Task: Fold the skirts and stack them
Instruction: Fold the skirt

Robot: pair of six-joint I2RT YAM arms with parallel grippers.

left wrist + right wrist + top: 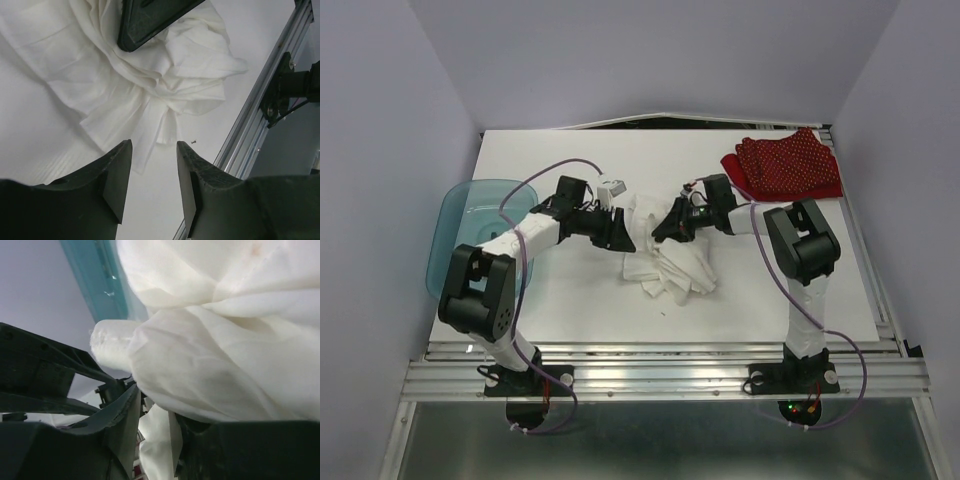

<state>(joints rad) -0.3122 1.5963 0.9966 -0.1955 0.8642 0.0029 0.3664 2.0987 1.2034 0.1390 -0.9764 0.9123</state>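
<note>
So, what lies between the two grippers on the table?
The crumpled white skirt lies between the left gripper and right gripper, seen from the top camera.

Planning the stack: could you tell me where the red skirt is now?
In the top view, the red skirt lies at the table's far-right corner, behind the right arm.

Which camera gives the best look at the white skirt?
The top view: nearly the whole white skirt shows, crumpled. The left wrist view catches only some pleats; the right wrist view, just close-up folds.
</note>
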